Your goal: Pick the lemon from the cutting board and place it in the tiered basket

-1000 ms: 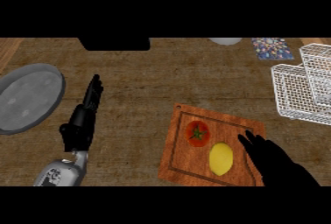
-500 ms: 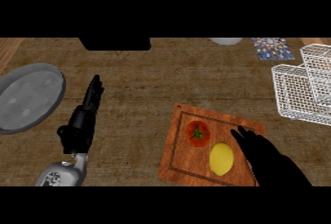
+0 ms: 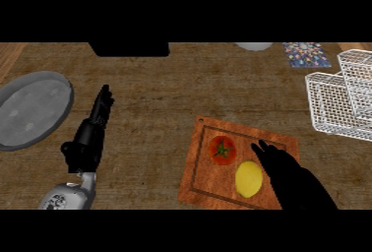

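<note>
A yellow lemon lies on the wooden cutting board at the lower right, just below a red tomato. My right hand hovers over the board's right half, fingers straight and open, their tips just right of the tomato, past the lemon's top end. The white wire tiered basket stands at the far right, apart from the board. My left hand rests open at the left, fingers pointing away from me.
A grey round plate sits at the left edge. A black box, a white bowl and a patterned cloth line the counter's back edge.
My right hand has slid left across the cutting board, closing in on the lemon. The left hand and the objects have not moved.
</note>
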Robot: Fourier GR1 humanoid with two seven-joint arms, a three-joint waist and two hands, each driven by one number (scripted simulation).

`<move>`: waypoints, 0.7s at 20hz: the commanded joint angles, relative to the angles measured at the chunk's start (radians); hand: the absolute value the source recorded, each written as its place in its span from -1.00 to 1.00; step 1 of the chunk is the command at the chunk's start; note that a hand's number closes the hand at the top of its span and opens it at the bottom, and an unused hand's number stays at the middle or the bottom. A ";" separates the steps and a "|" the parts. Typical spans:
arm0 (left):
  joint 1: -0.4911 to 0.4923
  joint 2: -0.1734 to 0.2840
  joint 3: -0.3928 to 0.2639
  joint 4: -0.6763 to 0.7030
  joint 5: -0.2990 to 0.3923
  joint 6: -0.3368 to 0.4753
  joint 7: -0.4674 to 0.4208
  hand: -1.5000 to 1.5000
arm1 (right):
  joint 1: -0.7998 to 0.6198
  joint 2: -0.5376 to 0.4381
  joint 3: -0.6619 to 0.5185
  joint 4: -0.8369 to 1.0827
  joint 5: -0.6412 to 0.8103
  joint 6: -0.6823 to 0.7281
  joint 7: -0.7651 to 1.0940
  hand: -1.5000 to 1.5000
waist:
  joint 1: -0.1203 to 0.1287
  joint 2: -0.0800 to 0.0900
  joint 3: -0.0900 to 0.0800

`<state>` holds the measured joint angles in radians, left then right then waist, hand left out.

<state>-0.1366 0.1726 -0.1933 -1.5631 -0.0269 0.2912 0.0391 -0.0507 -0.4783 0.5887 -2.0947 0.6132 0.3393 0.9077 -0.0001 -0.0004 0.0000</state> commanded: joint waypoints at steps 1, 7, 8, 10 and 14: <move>-0.002 -0.036 0.014 0.075 -0.010 -0.012 -0.058 0.00 | -0.057 0.134 0.043 0.065 0.050 0.048 0.083 -1.00 | 0.001 0.001 0.000; -0.023 -0.052 0.044 0.033 -0.037 -0.037 -0.002 0.00 | 0.061 0.081 -0.055 0.086 0.093 0.046 -0.105 -1.00 | -0.002 0.000 0.000; -0.009 -0.054 0.045 -0.001 -0.037 -0.042 0.019 0.00 | 0.002 0.134 -0.068 0.110 0.088 0.079 -0.080 -1.00 | 0.000 0.000 0.000; -0.007 -0.070 0.042 0.036 -0.039 -0.038 -0.031 0.00 | -0.100 0.185 -0.116 0.171 0.056 0.129 -0.032 -1.00 | 0.002 0.001 0.000; -0.025 -0.076 0.038 -0.014 -0.080 -0.048 0.046 0.00 | 0.019 0.185 -0.091 0.174 0.139 0.048 -0.142 -1.00 | -0.001 0.000 0.000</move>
<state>-0.1333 0.1130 -0.1585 -1.5692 -0.0825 0.2508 0.0494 -0.0553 -0.3094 0.5247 -1.9454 0.7252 0.3984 0.8260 0.0003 -0.0004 -0.0001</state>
